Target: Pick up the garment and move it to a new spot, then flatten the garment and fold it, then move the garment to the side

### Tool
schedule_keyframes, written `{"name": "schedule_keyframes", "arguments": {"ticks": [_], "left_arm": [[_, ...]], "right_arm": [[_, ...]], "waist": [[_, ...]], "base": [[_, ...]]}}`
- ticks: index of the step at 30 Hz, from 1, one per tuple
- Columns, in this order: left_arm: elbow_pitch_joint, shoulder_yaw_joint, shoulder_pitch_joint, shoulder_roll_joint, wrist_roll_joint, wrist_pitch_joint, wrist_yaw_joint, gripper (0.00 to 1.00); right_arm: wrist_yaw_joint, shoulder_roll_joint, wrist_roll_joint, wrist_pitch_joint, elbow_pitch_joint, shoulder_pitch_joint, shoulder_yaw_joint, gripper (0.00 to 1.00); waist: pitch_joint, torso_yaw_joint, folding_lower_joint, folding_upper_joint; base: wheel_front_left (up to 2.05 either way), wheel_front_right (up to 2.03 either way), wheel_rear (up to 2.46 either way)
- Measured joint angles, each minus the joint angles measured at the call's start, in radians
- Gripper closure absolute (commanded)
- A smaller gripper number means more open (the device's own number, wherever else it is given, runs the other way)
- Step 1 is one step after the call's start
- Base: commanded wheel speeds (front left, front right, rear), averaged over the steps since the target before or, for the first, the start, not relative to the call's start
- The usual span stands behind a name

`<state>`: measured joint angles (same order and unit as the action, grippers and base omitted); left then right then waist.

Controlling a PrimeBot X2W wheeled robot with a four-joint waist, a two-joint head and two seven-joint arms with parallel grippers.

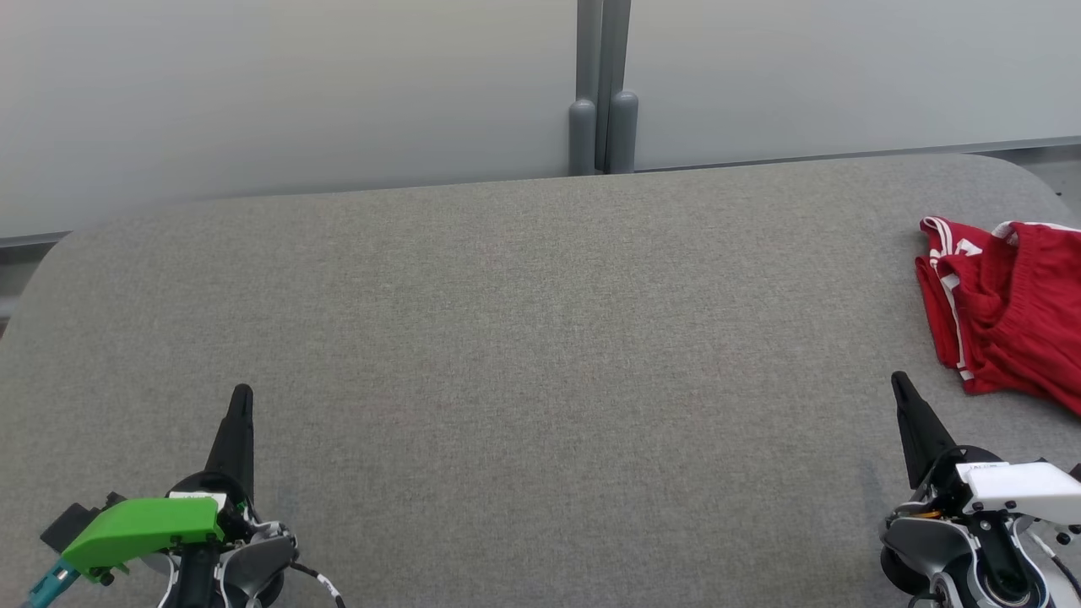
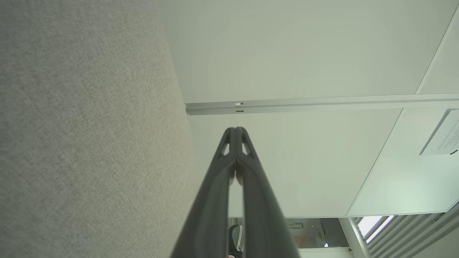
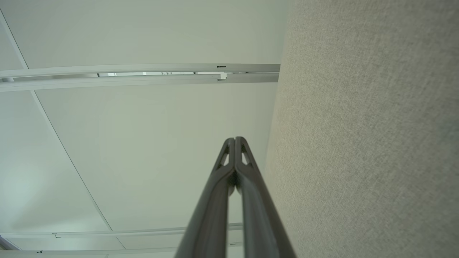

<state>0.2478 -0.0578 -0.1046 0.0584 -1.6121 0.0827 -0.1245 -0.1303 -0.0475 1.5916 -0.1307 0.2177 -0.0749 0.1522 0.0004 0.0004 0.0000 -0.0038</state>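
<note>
Head view: folded red shorts [image 1: 1009, 312] are seen at the right edge of the grey fabric surface [image 1: 540, 338]. The left gripper [image 1: 241, 395] and right gripper [image 1: 898, 380] are seen at the near side, jaws pressed together, nothing held.

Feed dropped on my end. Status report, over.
Shut and empty: left gripper, right gripper. Red garment folded at right edge of table, untouched. No obstruction seen.

Red garment [image 1: 1013, 325] (white stripes), grey table [image 1: 524, 338].
</note>
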Motion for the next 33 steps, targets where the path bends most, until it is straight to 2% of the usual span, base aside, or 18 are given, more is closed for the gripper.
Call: {"name": "schedule_keyframes", "arguments": {"ticks": [33], "left_arm": [[0.002,-0.008,-0.003,-0.005,-0.011,0.005,-0.007,1.0]], "right_arm": [[0.0,0.0,0.017,-0.004,0.001,-0.002,0.002,1.0]], "waist": [[0.001,0.0,0.0,0.0]], "base": [[0.0,0.0,0.0]]}}
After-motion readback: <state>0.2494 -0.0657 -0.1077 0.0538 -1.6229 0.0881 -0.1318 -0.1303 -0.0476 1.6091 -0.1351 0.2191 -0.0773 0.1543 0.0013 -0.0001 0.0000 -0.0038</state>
